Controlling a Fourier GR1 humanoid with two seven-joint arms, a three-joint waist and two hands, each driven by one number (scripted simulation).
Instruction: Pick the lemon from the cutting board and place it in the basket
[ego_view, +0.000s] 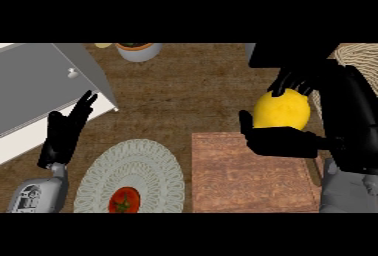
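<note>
right hand (284, 140) curled round lemon (280, 111) | basket (356, 57) (mostly hidden by arm)

The left hand (65, 131) was matte black all over, its fingers slender and tapering, no markings on them that could be made out. Below its wrist came a light grey forearm (38, 196), rounded and smooth-shelled, with a paler panel on its side carrying some small darker detail too fine to read. Over on the other side, the right hand (284, 140) was the same flat black, thicker-looking through palm and thumb, merging into a broad black wrist section. Beneath that, a patch of grey casing (347, 192) showed at the lower right corner.
</note>
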